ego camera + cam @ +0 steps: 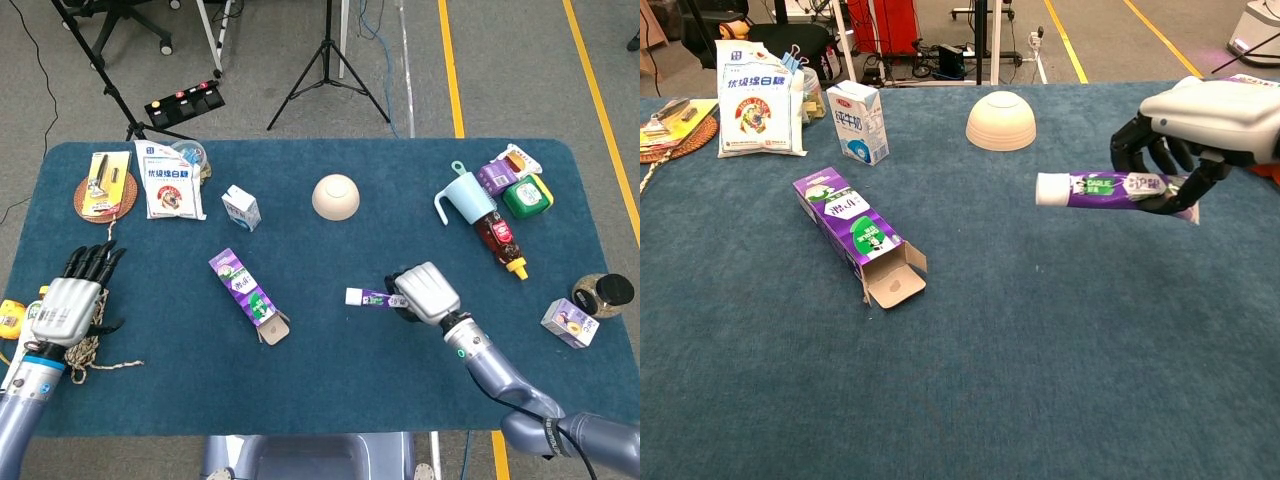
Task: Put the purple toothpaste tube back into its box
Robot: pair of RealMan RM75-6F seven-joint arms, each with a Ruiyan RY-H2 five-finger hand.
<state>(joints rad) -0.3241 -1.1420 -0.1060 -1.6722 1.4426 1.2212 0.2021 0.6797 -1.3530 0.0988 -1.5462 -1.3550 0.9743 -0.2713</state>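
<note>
Blue felt covers the table [300,400] beneath me. My right hand [428,291] grips the one purple toothpaste tube [1110,187] by its tail, lifted and level, white cap pointing left toward the one purple box [855,233], probably to line it up. That box lies flat, well apart, its open flap facing me. My left hand [68,300] hovers over a rope [92,352], fingers spread, holding nothing.

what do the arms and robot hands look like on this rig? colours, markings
Each robot hand, right and left, has a pale grey back shell and black fingers. The arms are glossy blue-grey metal; the right wrist carries a small green light.
</note>
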